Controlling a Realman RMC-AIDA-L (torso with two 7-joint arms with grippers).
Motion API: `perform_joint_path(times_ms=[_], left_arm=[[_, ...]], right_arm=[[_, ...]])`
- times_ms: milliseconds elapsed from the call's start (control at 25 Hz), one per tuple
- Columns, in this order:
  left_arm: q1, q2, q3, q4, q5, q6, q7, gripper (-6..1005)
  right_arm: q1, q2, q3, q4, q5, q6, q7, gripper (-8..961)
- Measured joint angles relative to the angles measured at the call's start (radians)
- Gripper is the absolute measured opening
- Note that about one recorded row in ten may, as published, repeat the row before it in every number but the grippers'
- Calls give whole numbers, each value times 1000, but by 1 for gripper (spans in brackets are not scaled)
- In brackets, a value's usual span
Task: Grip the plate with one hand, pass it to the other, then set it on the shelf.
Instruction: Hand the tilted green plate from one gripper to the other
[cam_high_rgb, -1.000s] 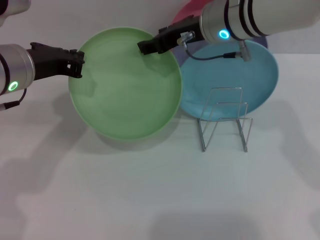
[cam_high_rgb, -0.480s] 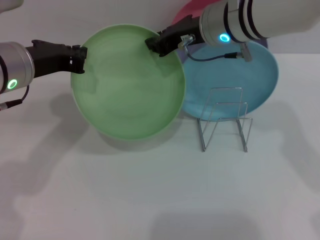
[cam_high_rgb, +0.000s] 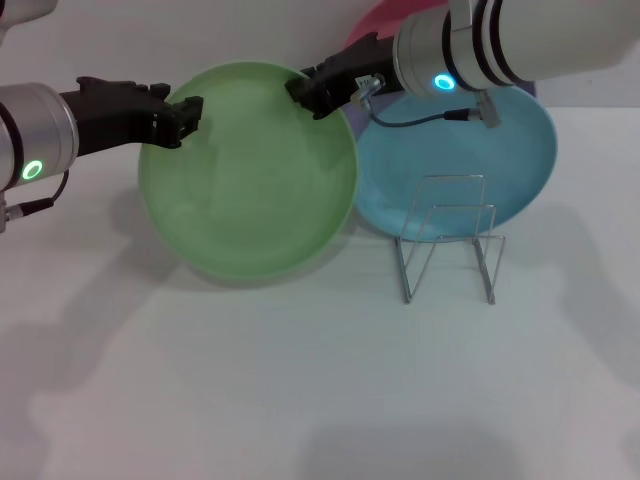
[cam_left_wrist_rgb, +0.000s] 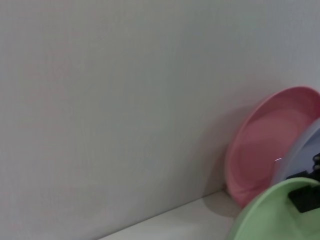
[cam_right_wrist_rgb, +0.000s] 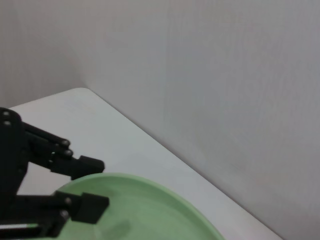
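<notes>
The light green plate (cam_high_rgb: 250, 180) is held upright above the table, between my two arms. My right gripper (cam_high_rgb: 305, 92), on the arm with the blue ring light, is shut on the plate's upper right rim; one of its fingers (cam_left_wrist_rgb: 305, 197) shows in the left wrist view on the plate (cam_left_wrist_rgb: 270, 220). My left gripper (cam_high_rgb: 190, 112), on the arm with the green ring light, is at the upper left rim. In the right wrist view the left gripper (cam_right_wrist_rgb: 92, 182) has its fingers apart, astride the rim of the plate (cam_right_wrist_rgb: 145, 210). The wire shelf (cam_high_rgb: 450, 240) stands to the plate's right.
A turquoise-blue plate (cam_high_rgb: 470, 150) leans behind the shelf, with a lavender plate (cam_high_rgb: 528, 88) and a pink plate (cam_high_rgb: 372, 28) behind it against the wall. In the left wrist view the pink plate (cam_left_wrist_rgb: 270, 140) and the lavender plate (cam_left_wrist_rgb: 305, 150) show again. White table lies in front.
My left gripper has moved right, from the plate's left edge onto its upper left rim. The plate rose slightly, then dropped and shifted a little left. My right gripper has stayed on the rim.
</notes>
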Motion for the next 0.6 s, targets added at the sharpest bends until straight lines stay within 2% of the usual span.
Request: perform_joint_path(times_ms=[120, 320, 600], left_arm=[[2, 0, 1, 10, -17, -2, 25, 351], [21, 1, 0, 42, -76, -3, 102, 584], [53, 1, -8, 103, -110, 28, 180, 718]], right_arm=[[-1, 0, -7, 4, 0, 0, 1, 109], [-6, 0, -6, 6, 0, 0, 4, 97], [-14, 0, 6, 11, -4, -7, 10, 70]])
